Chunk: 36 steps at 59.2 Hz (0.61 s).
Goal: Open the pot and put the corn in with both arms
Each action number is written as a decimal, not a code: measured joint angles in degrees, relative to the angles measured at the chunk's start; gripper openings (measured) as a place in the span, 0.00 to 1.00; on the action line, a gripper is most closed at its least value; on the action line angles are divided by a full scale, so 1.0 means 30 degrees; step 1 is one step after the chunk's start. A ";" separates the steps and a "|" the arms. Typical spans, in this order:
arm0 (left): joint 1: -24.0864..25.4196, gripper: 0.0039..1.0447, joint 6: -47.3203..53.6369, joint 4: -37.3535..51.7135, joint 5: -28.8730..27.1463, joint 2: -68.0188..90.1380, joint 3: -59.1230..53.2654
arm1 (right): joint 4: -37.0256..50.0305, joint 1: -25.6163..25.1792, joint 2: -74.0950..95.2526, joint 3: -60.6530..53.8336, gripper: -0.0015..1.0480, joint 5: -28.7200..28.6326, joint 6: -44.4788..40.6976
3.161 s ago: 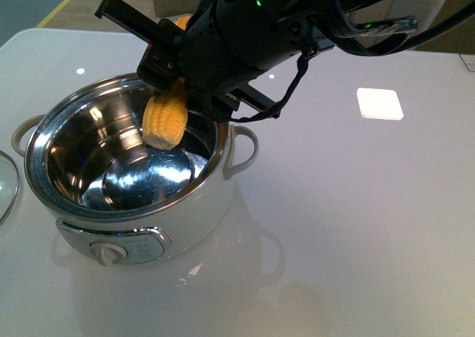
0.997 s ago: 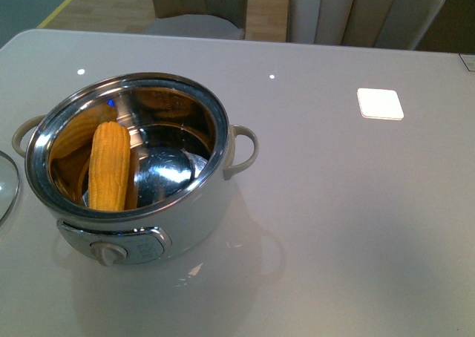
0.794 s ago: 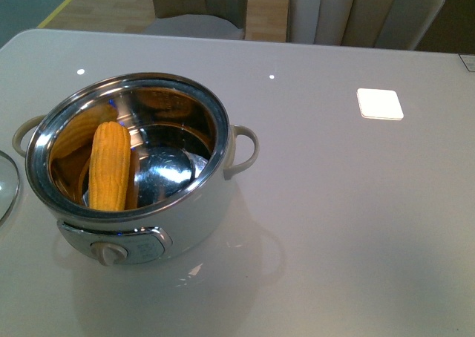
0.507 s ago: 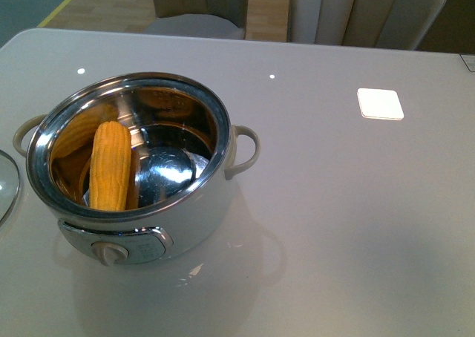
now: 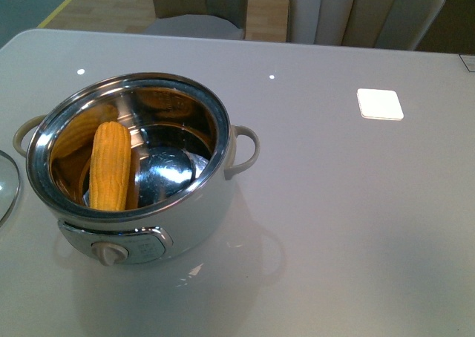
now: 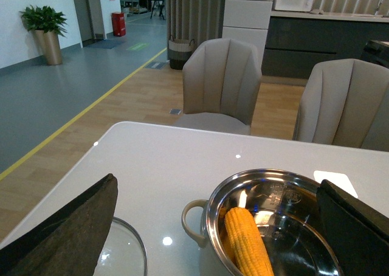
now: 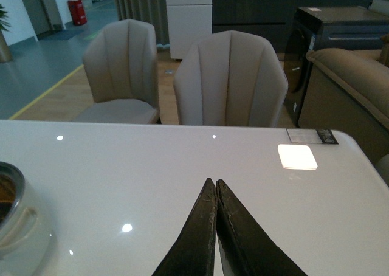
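Observation:
The white pot [image 5: 197, 211] stands open on the table's left part, its dial [image 5: 109, 253] facing me. The yellow corn [image 5: 110, 166] lies inside, leaning against the left steel wall. No arm shows in the front view. In the left wrist view my left gripper [image 6: 217, 182] is open and empty, held back from the pot [image 6: 267, 177] and above it, with the corn [image 6: 246, 242] between its spread fingers [image 6: 67, 227]. The glass lid [image 5: 6, 185] lies flat on the table to the pot's left. My right gripper [image 7: 213, 183] is shut and empty above bare table, to the right of the pot [image 7: 18, 227].
A white square patch [image 5: 380, 104] lies on the table at the back right. Beige chairs [image 5: 356, 10] stand behind the table's far edge. The lid also shows in the left wrist view [image 6: 124, 251].
About six seconds ago a black arm held the corn over the pot. Now the corn lies in the pot and the arm is out of the front view. Nothing moved in the last second.

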 joint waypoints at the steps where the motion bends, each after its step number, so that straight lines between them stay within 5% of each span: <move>1: 0.0000 0.94 0.0000 0.0000 -0.0007 0.0000 0.0000 | -0.0022 -0.0007 -0.0051 -0.0036 0.02 0.0000 0.0000; 12: 0.0000 0.94 0.0000 0.0000 -0.0007 0.0000 0.0000 | -0.0503 -0.0007 -0.0852 -0.0415 0.02 -0.0007 0.0000; 17: 0.0000 0.94 0.0000 0.0000 -0.0007 0.0015 0.0000 | -0.3177 -0.0007 -0.3453 -0.0619 0.02 0.0000 -0.0007; 36: 0.0000 0.94 0.0000 0.0000 0.0000 0.0015 0.0000 | -0.3315 -0.0007 -0.4408 -0.0619 0.02 0.0036 -0.0007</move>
